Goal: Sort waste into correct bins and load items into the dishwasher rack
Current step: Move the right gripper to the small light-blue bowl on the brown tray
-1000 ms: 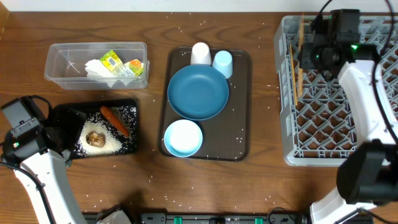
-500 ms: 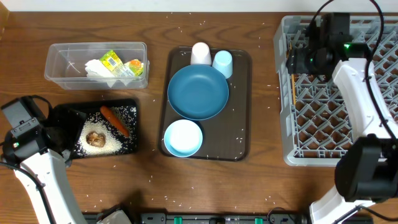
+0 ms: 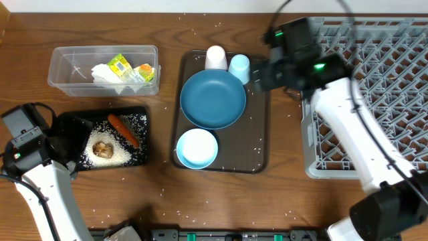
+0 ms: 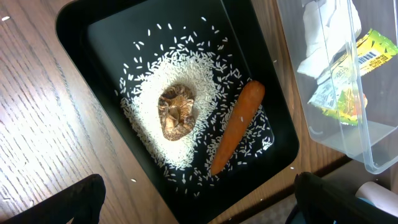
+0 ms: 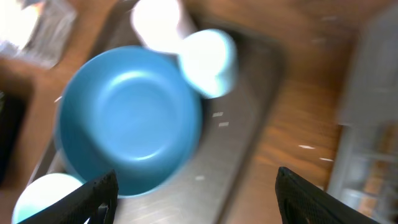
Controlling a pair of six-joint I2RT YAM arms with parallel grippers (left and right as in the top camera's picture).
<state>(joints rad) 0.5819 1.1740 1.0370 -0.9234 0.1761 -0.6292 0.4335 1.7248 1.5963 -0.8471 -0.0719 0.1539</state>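
1. Right wrist view: the right pincer [image 5: 194, 186] was spread wide, holding and touching nothing.
2. The big dark-blue dish [image 5: 130, 118] sat just ahead of it, slightly left, blurry, on the brown tray [image 5: 249, 155].
3. The pale-blue cup [image 5: 208, 59] and white cup [image 5: 158, 22] stood beyond the dish.
4. The left pincer [image 4: 196, 186] gaped empty over the black tray [image 4: 93, 37].

Robot-lab wooden table [image 3: 287, 201], dishwasher rack [image 3: 408, 80]
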